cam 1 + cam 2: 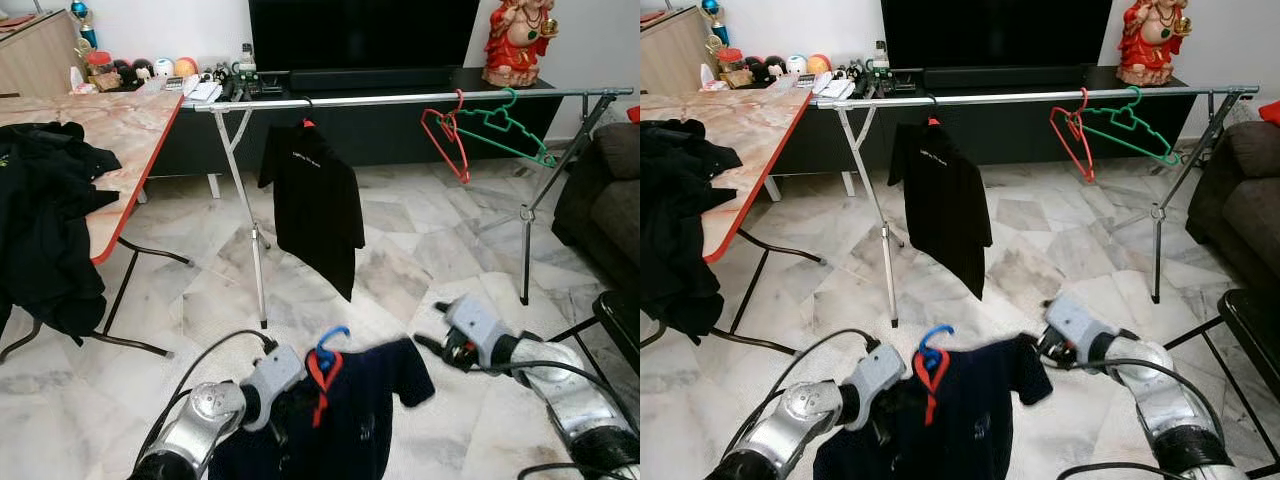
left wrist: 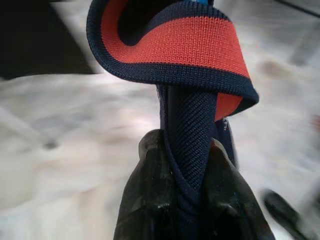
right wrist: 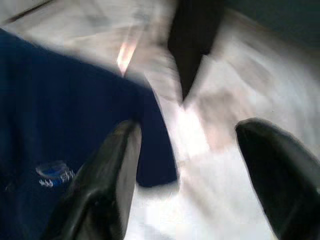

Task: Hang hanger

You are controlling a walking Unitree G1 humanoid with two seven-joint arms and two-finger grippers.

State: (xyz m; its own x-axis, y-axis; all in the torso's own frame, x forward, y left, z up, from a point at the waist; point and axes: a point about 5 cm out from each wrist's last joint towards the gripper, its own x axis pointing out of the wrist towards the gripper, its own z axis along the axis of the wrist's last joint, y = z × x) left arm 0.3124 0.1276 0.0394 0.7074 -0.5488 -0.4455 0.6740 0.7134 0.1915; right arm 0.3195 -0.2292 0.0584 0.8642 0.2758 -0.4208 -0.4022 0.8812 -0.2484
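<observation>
Navy shirt (image 1: 340, 420) on its blue hanger (image 1: 330, 345) hung lowest in my head view, at six o'clock, not yet on the rail (image 1: 400, 98) at twelve o'clock, where a black shirt (image 1: 315, 205) and two bare hangers (image 1: 480, 130) already hung. My left gripper (image 2: 190, 200) was clamped on the collar fabric; my right gripper (image 3: 185, 170) stood wide apart, holding nothing, beside the sleeve.

Two silver arms with rounded, shiny joints and grey blocky wrists, black cables looping along each. The left hand (image 2: 187, 200) and right hand (image 3: 187, 185) have glossy black fingers.
</observation>
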